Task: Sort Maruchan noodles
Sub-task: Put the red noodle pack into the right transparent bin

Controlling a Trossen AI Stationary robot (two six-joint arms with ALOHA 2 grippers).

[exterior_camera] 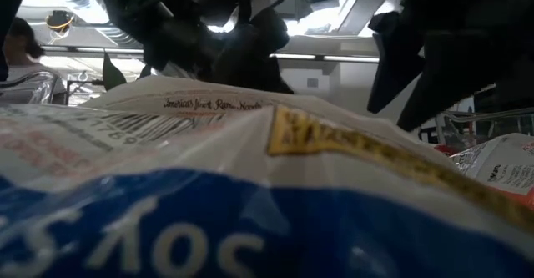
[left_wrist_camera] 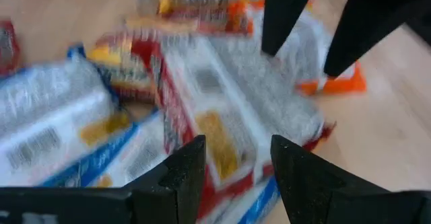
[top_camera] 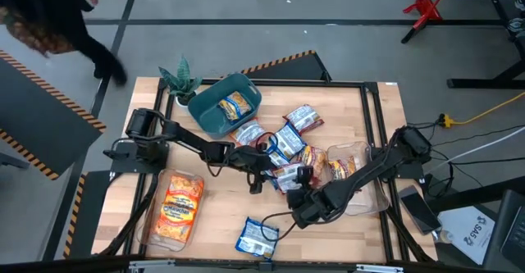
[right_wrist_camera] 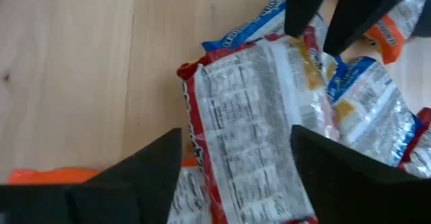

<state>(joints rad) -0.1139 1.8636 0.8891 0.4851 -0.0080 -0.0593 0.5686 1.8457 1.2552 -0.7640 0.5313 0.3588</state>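
Observation:
A heap of Maruchan noodle packets (top_camera: 287,146) in red-white, blue-white and orange wrappers lies at the table's middle. My left gripper (top_camera: 261,177) and my right gripper (top_camera: 297,193) meet over one red-white packet (top_camera: 285,175) at the heap's near side. In the left wrist view that packet (left_wrist_camera: 225,109) lies ahead of my open left gripper (left_wrist_camera: 236,150). The right wrist view shows it (right_wrist_camera: 249,130), printed back up, between the tips of my open right gripper (right_wrist_camera: 237,133). Neither gripper plainly touches it. One blue-white packet (top_camera: 258,236) lies apart near the near edge.
A teal bin (top_camera: 215,119) with an orange packet inside stands far left of the heap, beside a small green plant (top_camera: 180,78). A clear tray (top_camera: 156,224) of orange packets sits near left, another clear tray (top_camera: 373,199) at right. The blue-white packet (exterior_camera: 167,228) fills the low view.

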